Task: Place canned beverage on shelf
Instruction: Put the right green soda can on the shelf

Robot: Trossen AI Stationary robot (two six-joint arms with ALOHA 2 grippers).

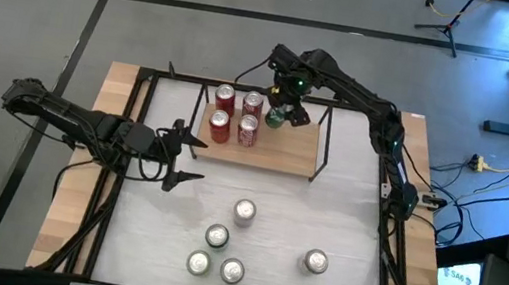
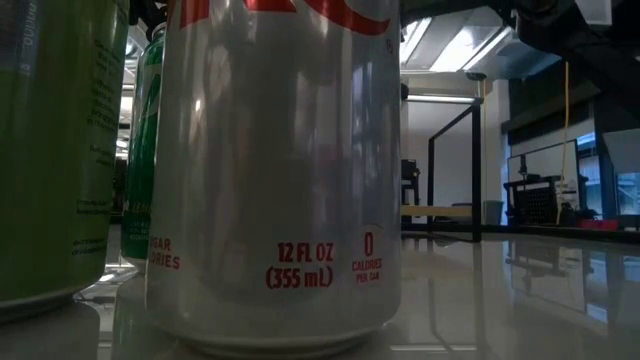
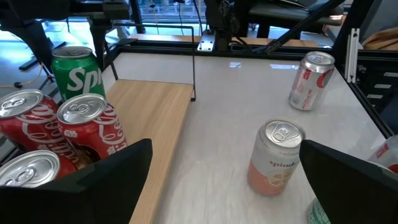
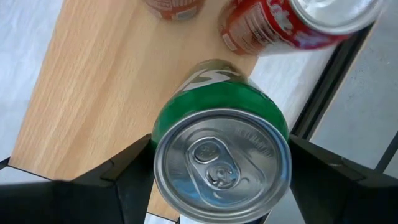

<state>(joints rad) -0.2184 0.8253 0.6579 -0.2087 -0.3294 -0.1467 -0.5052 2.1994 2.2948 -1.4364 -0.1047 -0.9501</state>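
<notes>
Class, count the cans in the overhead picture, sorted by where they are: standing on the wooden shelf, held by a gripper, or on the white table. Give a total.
Red cans on the shelf: 4
Green can in the right gripper: 1
Cans on the table: 5
Total: 10

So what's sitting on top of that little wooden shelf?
Four red cans stand in a square on the shelf. Beside them the right gripper holds a green can over the board's back edge. Whether that can's base touches the wood is hidden.

My right gripper [image 1: 276,116] is reached out far with its fingers squeezed in. My left gripper [image 1: 181,159] waits high, fingers wide apart.
</notes>
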